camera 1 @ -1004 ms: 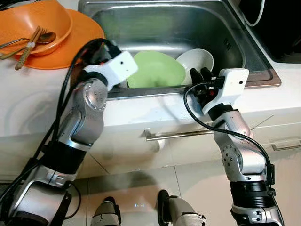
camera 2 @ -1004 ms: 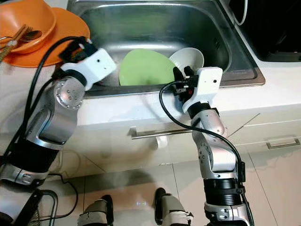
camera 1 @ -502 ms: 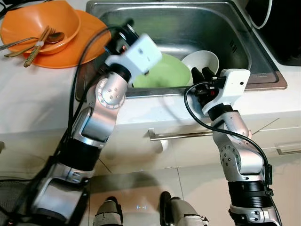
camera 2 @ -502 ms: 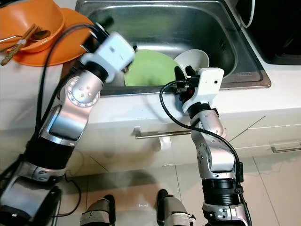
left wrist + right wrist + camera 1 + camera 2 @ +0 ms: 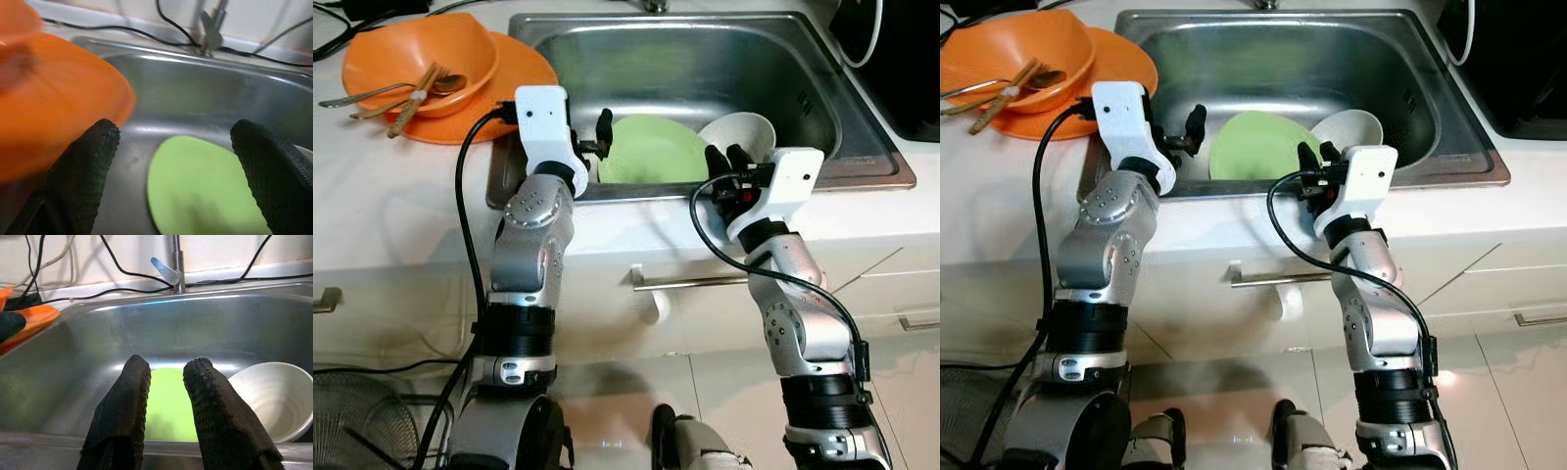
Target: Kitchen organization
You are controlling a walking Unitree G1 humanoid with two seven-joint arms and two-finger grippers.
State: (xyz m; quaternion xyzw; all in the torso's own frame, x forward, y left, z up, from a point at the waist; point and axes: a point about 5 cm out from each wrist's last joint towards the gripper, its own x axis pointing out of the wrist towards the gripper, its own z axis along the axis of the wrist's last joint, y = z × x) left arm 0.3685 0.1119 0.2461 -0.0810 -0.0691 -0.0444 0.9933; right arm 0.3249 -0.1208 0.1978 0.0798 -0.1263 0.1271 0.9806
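Since a moment ago, the left arm has swung up over the sink's (image 5: 822,108) near rim, its left pincer (image 5: 597,137) spread wide to the left of the green plate (image 5: 651,152). Right pincer (image 5: 724,162), fingers slightly parted and empty, hovers by the white bowl (image 5: 744,132). Both dishes lie in the basin. This looks like the reach.

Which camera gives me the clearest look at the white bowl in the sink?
The left eye view: the white bowl shows from above beside the green plate. The right eye view matches it. The right wrist view shows it side-on past the fingers; the left wrist view catches just its edge.
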